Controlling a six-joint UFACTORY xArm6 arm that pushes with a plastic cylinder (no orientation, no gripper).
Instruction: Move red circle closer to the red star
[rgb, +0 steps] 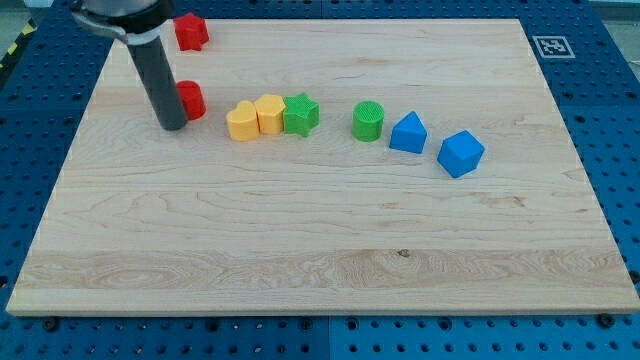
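The red star (191, 31) sits near the board's top left edge. The red circle (191, 100) lies below it, partly hidden behind my dark rod. My tip (172, 126) rests on the board just at the view's left and slightly below the red circle, touching or nearly touching it.
A row of blocks runs to the right of the red circle: a yellow block (241, 122), a second yellow block (270, 113), a green star (301, 114), a green circle (368, 121), a blue triangular block (408, 133) and a blue cube-like block (460, 153). The wooden board (320, 250) lies on a blue perforated table.
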